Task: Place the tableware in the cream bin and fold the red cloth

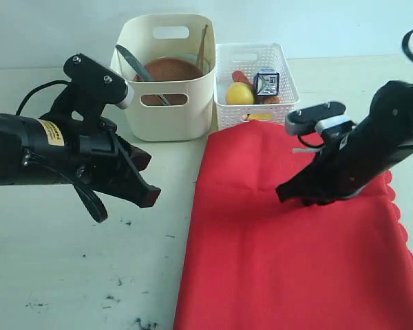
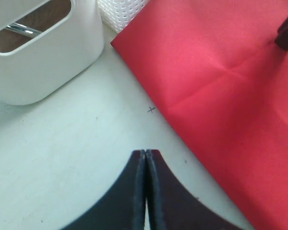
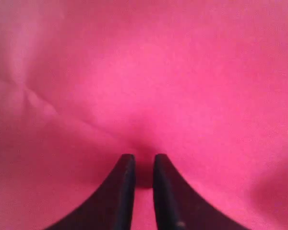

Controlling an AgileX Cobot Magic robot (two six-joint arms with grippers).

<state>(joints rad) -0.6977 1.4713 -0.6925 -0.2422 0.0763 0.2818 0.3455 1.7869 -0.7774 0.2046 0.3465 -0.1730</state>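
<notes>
The cream bin [image 1: 166, 103] stands at the back. It holds the reddish-brown plate [image 1: 171, 70], a dark utensil handle [image 1: 127, 58] and wooden chopsticks [image 1: 204, 41]. The red cloth [image 1: 275, 261] lies spread on the right half of the table, its scalloped edge at the far right. My right gripper [image 1: 283, 194] is down on the cloth's middle; in its wrist view the jaws [image 3: 144, 158] stand narrowly apart with a pucker of cloth [image 3: 182, 72] between them. My left gripper [image 1: 149, 198] hovers shut and empty over bare table, left of the cloth's edge [image 2: 221, 76].
A white perforated basket [image 1: 282, 75] beside the bin holds a lemon [image 1: 239, 93] and a small milk carton [image 1: 266, 82]. The cloth's back corner reaches the basket. The bin's handle cutout [image 2: 21, 29] shows a steel piece inside. Dark specks mark the table's front left.
</notes>
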